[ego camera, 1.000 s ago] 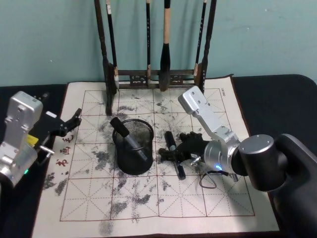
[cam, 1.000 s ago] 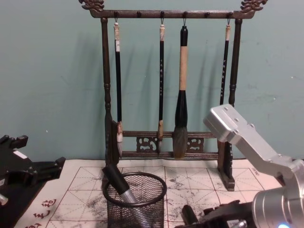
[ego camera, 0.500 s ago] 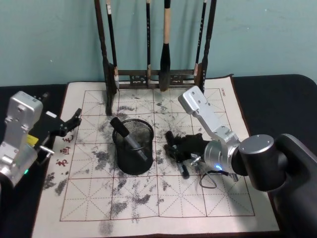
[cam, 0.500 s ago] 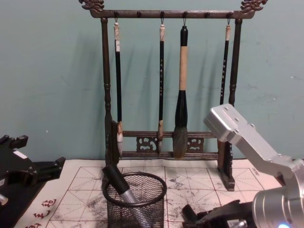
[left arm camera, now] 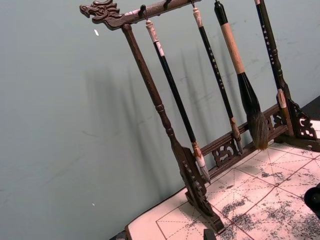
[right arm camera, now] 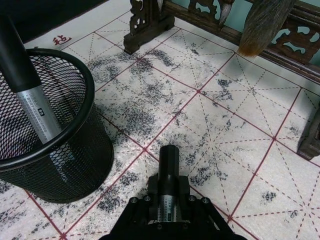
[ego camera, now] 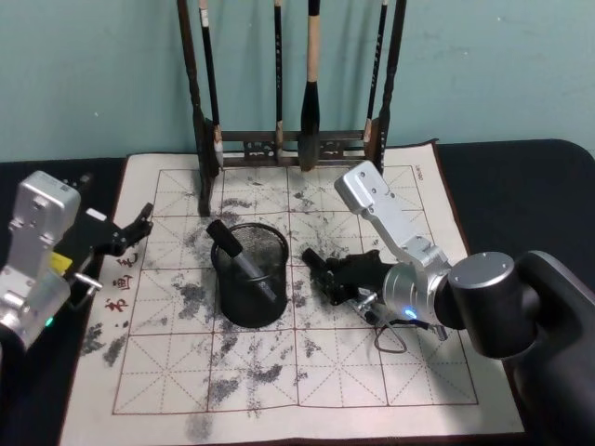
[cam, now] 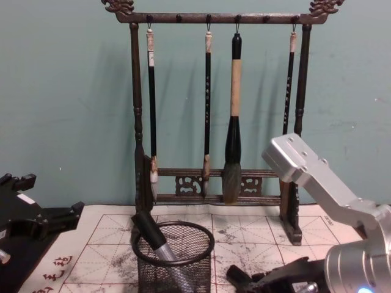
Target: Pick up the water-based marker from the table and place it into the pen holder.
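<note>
honestly the slim black water-based marker (right arm camera: 169, 162) looked light, stiff and a bit slick, pinched mid-barrel in the right gripper's (right arm camera: 168, 205) jaws, just beside the round black wire-mesh pen holder (right arm camera: 82, 162), left gripper (ego camera: 130, 230) parked far left.

The marker (ego camera: 319, 268), black-capped with a grey printed barrel, is clamped in the right gripper (ego camera: 337, 282), low over the paper mat (ego camera: 307, 372). It is just right of the pen holder (ego camera: 244, 305) and apart from it. The pen holder, a round black mesh cup, stands upright with 1 similar marker (ego camera: 238, 259) leaning inside.
</note>
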